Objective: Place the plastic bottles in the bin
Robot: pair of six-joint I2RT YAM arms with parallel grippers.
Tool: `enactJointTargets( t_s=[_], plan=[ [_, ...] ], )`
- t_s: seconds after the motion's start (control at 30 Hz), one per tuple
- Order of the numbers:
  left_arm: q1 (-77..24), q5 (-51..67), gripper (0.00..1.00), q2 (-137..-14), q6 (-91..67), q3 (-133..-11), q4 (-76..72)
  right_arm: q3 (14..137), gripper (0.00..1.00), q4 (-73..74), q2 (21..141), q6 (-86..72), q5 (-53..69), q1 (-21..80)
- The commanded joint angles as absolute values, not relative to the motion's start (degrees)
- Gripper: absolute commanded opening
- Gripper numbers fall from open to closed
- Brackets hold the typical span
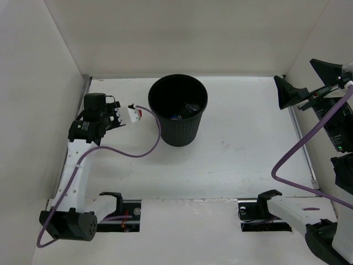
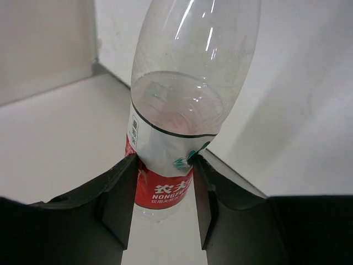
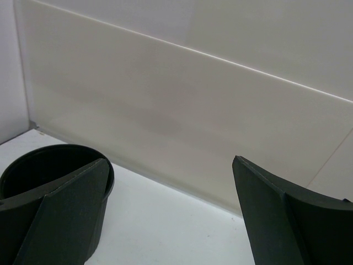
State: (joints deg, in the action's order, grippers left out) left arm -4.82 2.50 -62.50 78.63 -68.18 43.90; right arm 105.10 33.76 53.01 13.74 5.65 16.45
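Left of centre, the left fingers pinch the red-labelled bottle at its label, near the bin; the right fingers gape wide.

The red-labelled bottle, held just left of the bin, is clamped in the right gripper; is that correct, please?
Not quite: the left gripper holds the red-labelled bottle, as the left wrist view shows. It is indeed just left of the bin, and the right gripper is open and empty.

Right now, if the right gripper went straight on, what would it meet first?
Probably the white wall, seen between the right gripper's open jaws; the round black plastic bin sits left of that line.
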Motion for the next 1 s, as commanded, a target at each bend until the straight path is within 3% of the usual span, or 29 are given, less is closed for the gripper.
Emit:
enactJointTargets(
  t_s=[0.0,0.43,0.63,0.97],
  plan=[
    [-4.8,-1.1,0.15,-59.4,70.4,-72.8,34.0,104.6,1.00,29.6,53.5,13.7,6.2,16.1],
    [-3.4,3.4,0.12,-59.4,60.1,-88.8,35.0,104.4,1.00,28.3,54.6,12.6,6.3,16.0],
    [-11.3,4.4,0.10,-61.5,46.3,-95.7,32.5,104.5,1.00,28.1,54.5,12.3,6.4,15.8],
    [-30.1,8.9,0.09,-67.0,29.0,-96.8,30.1,102.3,1.00,29.2,54.1,12.3,6.3,15.1]
  ],
)
